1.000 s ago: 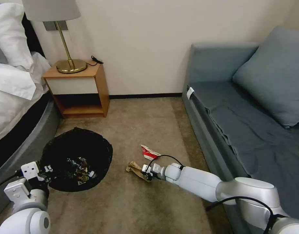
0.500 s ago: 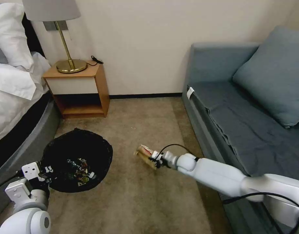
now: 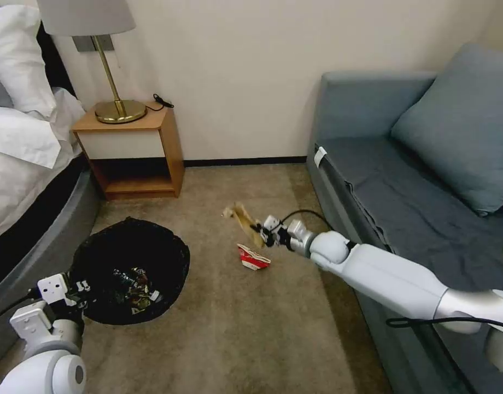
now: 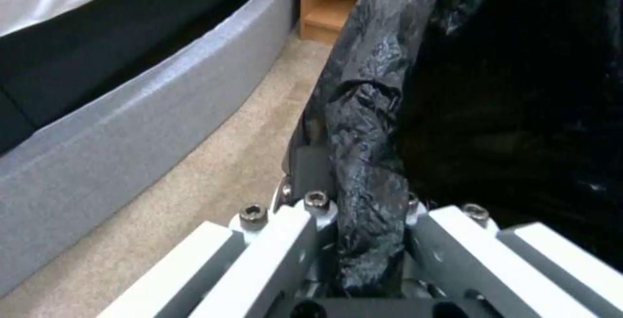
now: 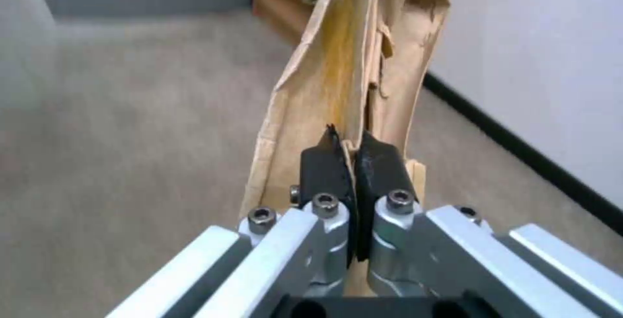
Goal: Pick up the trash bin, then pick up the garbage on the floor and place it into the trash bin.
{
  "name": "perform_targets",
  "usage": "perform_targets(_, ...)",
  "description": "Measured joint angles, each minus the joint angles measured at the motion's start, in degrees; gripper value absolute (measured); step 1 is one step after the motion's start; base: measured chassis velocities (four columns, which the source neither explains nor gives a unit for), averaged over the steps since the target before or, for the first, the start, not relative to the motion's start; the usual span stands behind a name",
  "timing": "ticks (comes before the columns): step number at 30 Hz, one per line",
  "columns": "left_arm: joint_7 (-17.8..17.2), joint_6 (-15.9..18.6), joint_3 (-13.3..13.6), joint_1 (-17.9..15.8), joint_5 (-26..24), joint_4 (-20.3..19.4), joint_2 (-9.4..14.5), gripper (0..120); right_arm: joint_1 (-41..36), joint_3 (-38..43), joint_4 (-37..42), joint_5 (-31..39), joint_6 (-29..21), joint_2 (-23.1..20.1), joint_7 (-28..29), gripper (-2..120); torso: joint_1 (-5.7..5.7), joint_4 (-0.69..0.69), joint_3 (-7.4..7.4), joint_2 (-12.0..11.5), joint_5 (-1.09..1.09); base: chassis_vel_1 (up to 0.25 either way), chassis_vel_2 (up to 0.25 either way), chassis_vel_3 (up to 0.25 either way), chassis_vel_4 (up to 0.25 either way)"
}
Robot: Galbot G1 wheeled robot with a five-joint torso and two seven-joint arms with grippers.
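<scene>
The trash bin [image 3: 130,271] sits on the carpet near the foot of the nightstand [image 3: 132,148], its black bag [image 4: 363,128] spilling over the rim, and down inside it lie a few shiny wrappers [image 3: 132,287] in a heap. The left tool [image 3: 76,290] is at the bin's near edge, its fingers clamped on a fold of the bag and rim. Across from the bin, toward the sofa [image 3: 404,180], the right tool [image 3: 261,235] hangs above the carpet with its dark fingertips [image 5: 328,159] pressed together on a strip of crumpled brown paper [image 3: 241,215], which is lifted clear of the floor and trails toward the nightstand. Just beneath it, on the carpet [image 3: 229,339], lies the crushed red-and-white carton [image 3: 253,257], well apart from the bin. A brass lamp [image 3: 112,82] stands on the nightstand, the bed [image 3: 22,137] with white pillows runs beside the bin, and a plain wall with a dark skirting closes the room behind.
</scene>
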Motion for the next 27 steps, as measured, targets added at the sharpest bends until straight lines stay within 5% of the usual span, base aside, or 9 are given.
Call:
perform_targets(7, -0.01, -0.16, 0.27, 0.05, 0.34, 0.61, 0.0, 1, 1.35, 5.24, 12.59, 8.46, -1.52, -2.21, 5.58, 0, 0.0, 0.01, 0.0, 0.0, -0.02, 0.0, 0.0, 0.0, 0.0)
perform_targets(13, -0.01, -0.22, 0.98, 0.39, 1.09, 0.24, 0.0, 1, 1.33, 2.88, 23.11, 14.9, -2.62, 1.0, 12.77, 0, 0.0, 0.01, 0.0, 0.0, -0.03, 0.0, 0.0, 0.0, 0.0)
perform_targets(27, -0.24, -0.3, 2.44, -0.14, 2.21, 0.39, 0.0, 1, 3.52, -7.45, 28.2, 17.21, -4.16, 8.6, 16.2, 0, 0.0, 0.01, 0.0, 0.0, -0.02, 0.0, 0.0, 0.0, 0.0)
